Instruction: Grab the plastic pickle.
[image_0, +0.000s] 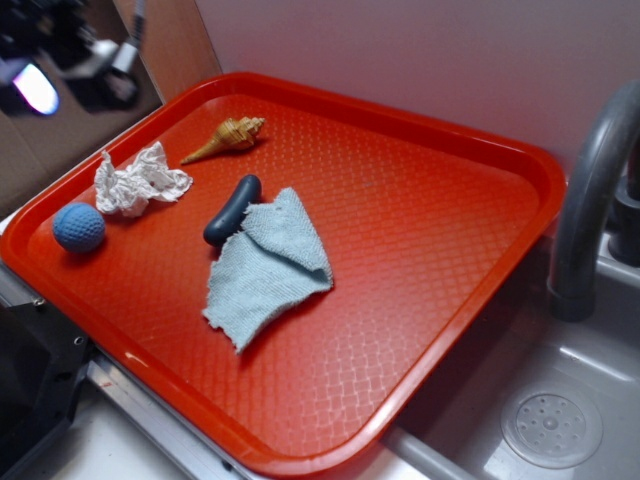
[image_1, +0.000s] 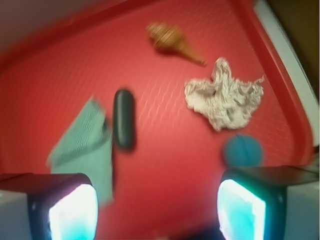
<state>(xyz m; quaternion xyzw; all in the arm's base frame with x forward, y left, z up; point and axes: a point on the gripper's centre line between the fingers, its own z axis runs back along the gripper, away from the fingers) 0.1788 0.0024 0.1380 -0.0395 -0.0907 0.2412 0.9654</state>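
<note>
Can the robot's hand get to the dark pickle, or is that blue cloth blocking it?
Probably yes. The end effector is open above the tray; the cloth only touches the plastic pickle along one side.

No text, label, brand, number or sign can be read in either view.

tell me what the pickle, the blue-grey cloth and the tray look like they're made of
Pickle: likely smooth plastic; dark, with a soft sheen.
Cloth: woven fabric, matte, with frayed edges and folds.
Tray: apparently hard plastic; glossy red, with an embossed diamond texture.
</note>
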